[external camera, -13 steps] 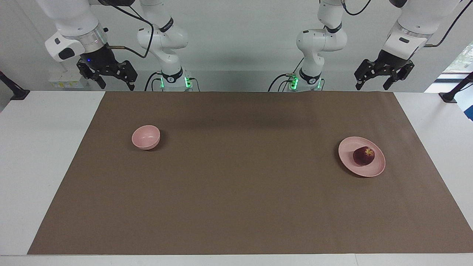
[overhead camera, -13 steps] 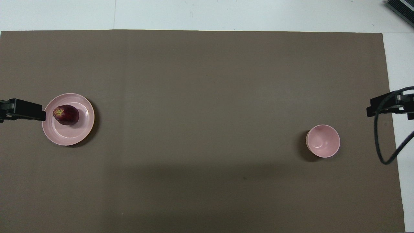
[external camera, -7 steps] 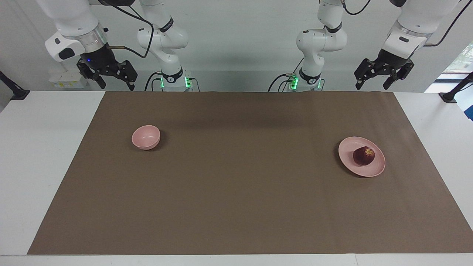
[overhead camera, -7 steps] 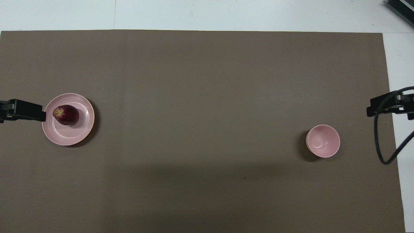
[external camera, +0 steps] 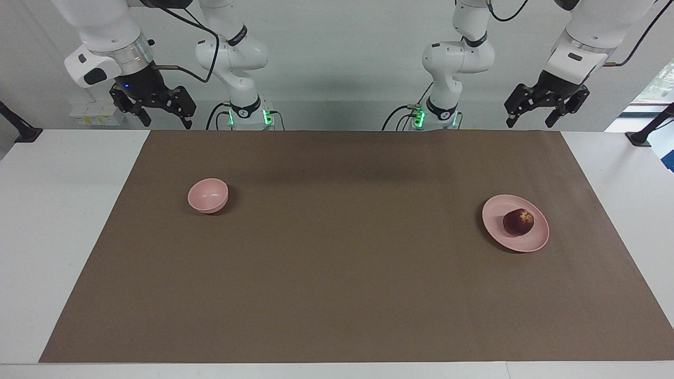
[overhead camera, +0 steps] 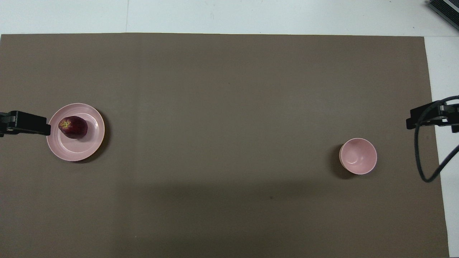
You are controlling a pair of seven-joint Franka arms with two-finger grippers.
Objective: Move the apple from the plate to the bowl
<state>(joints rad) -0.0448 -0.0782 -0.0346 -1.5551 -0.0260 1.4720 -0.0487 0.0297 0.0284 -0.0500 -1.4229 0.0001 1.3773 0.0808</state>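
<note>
Brown mat (external camera: pixel 347 247) covers the table, and on it we see the pale pink plate (external camera: pixel 536 241) toward the left arm's end, the pink bowl (external camera: pixel 208 195) well apart toward the right arm's end. We spot the dark red apple (external camera: pixel 518 221) sitting on the plate. Left gripper (external camera: pixel 545 111) hangs high, fingers apart, holding nothing; right gripper (external camera: pixel 152 111) likewise, spread and empty.

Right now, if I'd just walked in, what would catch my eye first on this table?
A dark red apple on a pink plate at the left arm's end of the brown mat. An empty pink bowl sits at the right arm's end. The left gripper and right gripper wait raised, open.
</note>
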